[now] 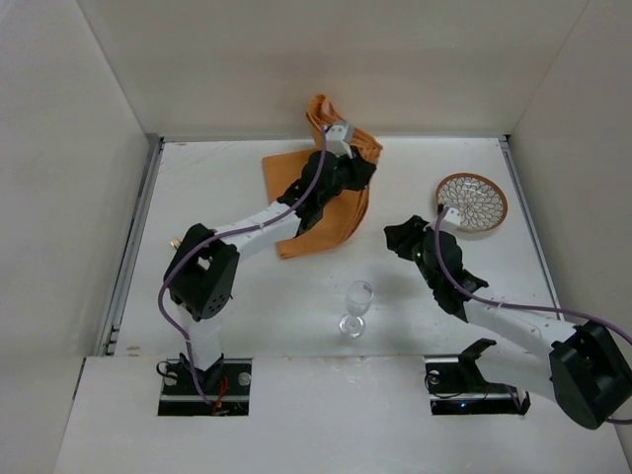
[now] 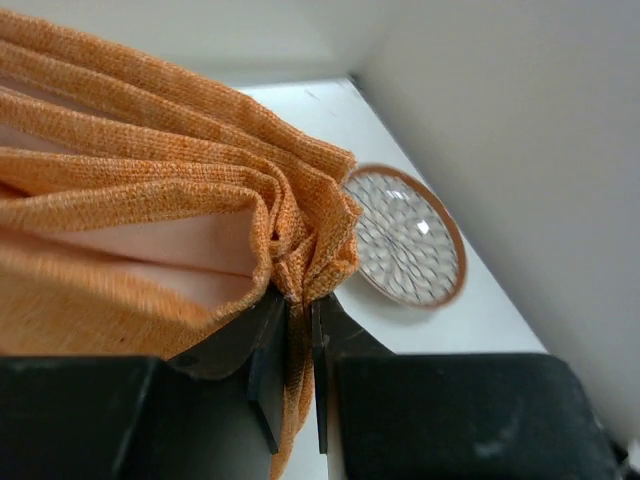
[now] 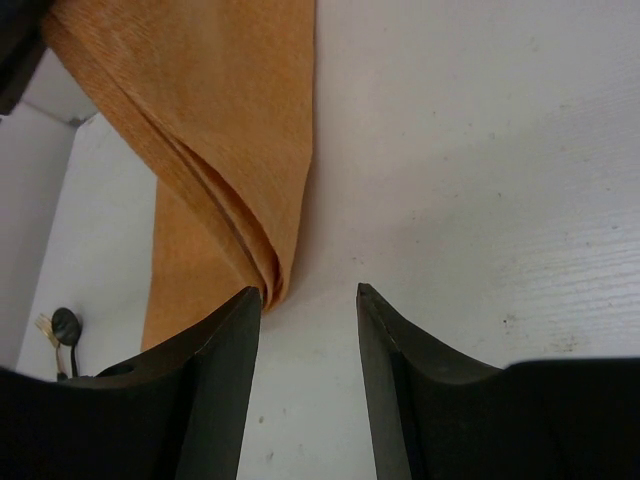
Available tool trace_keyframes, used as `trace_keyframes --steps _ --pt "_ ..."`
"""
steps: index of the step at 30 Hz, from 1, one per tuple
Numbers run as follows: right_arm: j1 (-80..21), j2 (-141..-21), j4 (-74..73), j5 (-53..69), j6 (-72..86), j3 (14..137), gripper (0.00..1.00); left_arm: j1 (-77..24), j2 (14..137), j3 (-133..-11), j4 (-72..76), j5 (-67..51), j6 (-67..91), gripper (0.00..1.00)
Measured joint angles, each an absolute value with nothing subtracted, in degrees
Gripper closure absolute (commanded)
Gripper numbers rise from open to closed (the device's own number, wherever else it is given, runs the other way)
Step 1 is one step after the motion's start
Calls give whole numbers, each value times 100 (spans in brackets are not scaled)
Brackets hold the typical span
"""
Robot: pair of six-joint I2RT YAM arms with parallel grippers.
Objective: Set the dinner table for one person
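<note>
An orange cloth lies partly on the white dinner table at the back middle, one corner lifted. My left gripper is shut on a bunched fold of the cloth and holds it above the table. My right gripper is open and empty, low over the table, just right of the cloth's near hanging edge. A round plate with a brown rim and patterned centre lies at the back right; it also shows in the left wrist view. A clear wine glass stands upright near the front middle.
White walls close in the table on the left, back and right. A small metal fitting sits by the left arm, also seen in the right wrist view.
</note>
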State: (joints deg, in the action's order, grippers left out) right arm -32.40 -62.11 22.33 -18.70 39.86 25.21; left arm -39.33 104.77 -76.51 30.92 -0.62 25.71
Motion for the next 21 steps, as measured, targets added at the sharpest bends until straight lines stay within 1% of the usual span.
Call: trace_keyframes --steps 2,5,6,8,10,11,15,18,21 --pt "-3168 -6125 2228 -1959 4086 2462 51 -4088 10875 -8090 2991 -602 2386 94" --pt "-3030 -5931 2084 -2106 4189 2408 52 -4193 11461 -8698 2786 -1245 2272 89" --pt "-2985 -5837 2060 -2156 4213 2381 52 -4204 11609 -8849 2714 -1406 2257 85" --pt "-2893 -5581 1992 -2268 4270 2290 52 -4213 11843 -9080 2596 -1691 2239 66" --pt "-2792 -5290 1946 -2364 4318 2185 52 -4215 11878 -9087 2517 -1837 2220 57" --pt "-2753 -5164 1922 -2403 4335 2145 52 -4215 11876 -9085 2508 -1885 2215 54" --pt "-2591 -4910 1874 -2488 4377 2078 54 -4150 11640 -8796 2604 -1992 2241 49" --pt "-2556 -4960 1844 -2488 4386 2078 58 -3994 11236 -8326 2672 -1892 2340 49" --pt "-2556 -5085 1839 -2464 4397 2078 59 -3723 10613 -7658 2672 -1463 2477 49"
